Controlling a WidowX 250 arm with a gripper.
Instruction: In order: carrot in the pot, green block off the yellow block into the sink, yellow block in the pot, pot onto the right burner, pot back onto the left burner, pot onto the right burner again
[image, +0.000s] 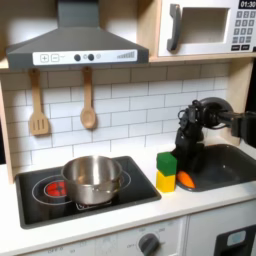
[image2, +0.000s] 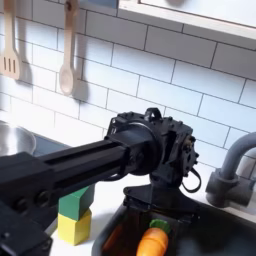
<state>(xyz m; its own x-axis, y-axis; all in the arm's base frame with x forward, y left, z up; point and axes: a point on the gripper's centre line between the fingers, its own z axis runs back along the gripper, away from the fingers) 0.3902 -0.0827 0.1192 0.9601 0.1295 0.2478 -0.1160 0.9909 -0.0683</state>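
Observation:
The steel pot (image: 93, 178) stands on the right burner of the black cooktop (image: 40, 205); its rim (image2: 8, 140) shows at the second exterior view's left edge. The green block (image: 166, 163) (image2: 75, 203) sits on top of the yellow block (image: 166, 181) (image2: 73, 227), on the counter between cooktop and sink. The orange carrot (image: 185, 180) (image2: 152, 241) lies in the sink's corner nearest the blocks. My gripper (image: 187, 155) (image2: 155, 205) hangs just above the carrot, pointing down. Its fingers look open, with nothing between them.
The dark sink (image: 228, 165) fills the counter's right part in the first exterior view, with a grey faucet (image2: 232, 172) behind it. A wooden spatula (image: 38, 105) and spoon (image: 88, 100) hang on the tiled wall. A hood and a microwave (image: 205, 28) sit overhead.

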